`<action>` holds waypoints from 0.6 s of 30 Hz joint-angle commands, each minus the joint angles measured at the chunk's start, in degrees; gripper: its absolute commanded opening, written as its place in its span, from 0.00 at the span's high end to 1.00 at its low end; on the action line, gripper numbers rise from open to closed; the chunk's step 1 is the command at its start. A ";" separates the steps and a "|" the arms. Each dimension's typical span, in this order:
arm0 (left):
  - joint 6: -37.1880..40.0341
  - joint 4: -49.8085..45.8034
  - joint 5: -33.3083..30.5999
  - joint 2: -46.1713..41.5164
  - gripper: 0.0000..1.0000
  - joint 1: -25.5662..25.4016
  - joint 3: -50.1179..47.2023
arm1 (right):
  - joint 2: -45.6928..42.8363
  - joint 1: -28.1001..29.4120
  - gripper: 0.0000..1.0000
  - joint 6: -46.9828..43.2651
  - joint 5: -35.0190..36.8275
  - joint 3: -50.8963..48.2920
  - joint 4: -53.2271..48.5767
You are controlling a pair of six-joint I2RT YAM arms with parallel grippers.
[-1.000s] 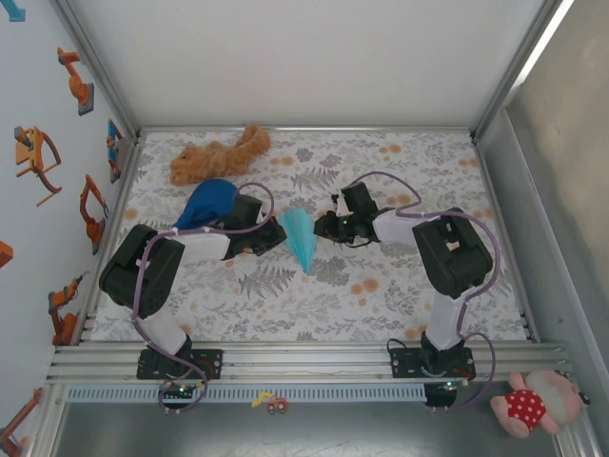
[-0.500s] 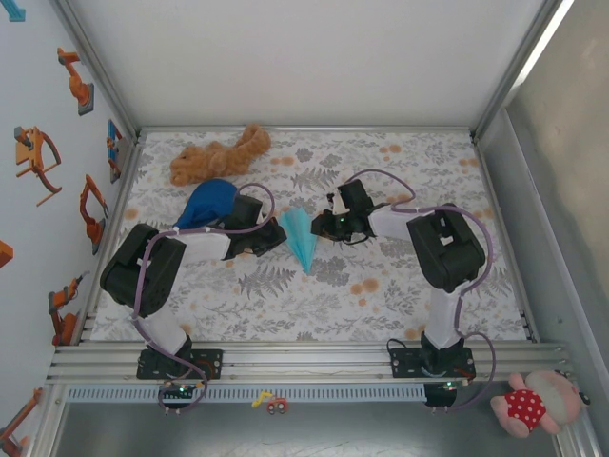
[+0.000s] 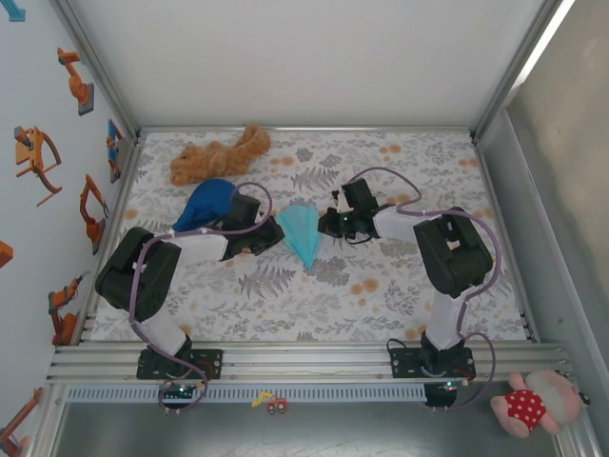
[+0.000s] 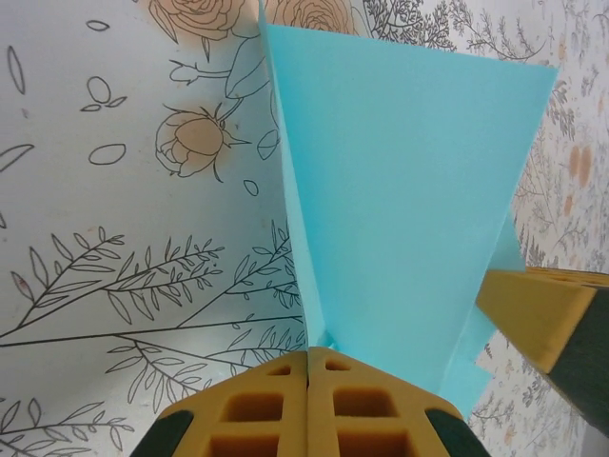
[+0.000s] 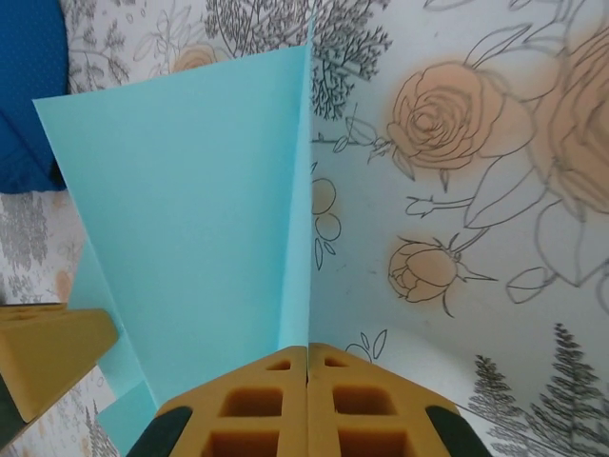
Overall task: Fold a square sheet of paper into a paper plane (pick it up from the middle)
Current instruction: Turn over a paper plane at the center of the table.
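Left end effector [image 4: 309, 358] clenched on paper plane [image 4: 400, 190] edge, top-view centre; right end effector [image 5: 306, 350] clenched on opp. edge. Plane wider vs 0.5 s ago: wings spreading, fold prob. near done. Upper left: blue dome [image 3: 207, 203].

No text, label, brand or number legible anywhere, wall stickers [image 3: 38, 157] on the left side panel carry orange robot-arm drawings, no lettering.

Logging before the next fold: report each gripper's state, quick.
Left gripper: closed, pinching the paper plane at its edge.
Right gripper: closed, pinching the same paper plane.
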 commanded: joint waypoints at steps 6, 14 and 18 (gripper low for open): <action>-0.46 1.21 -0.96 -0.28 0.95 0.30 -1.97 | -2.15 -0.32 1.00 1.98 4.97 -2.20 0.65; -0.44 2.29 1.08 1.57 0.95 0.30 -1.30 | -0.53 -0.32 0.96 3.23 3.70 -1.37 -0.64; -0.11 2.14 2.71 2.21 0.95 0.29 -0.05 | -3.08 -0.32 0.78 0.37 3.17 -0.07 -3.58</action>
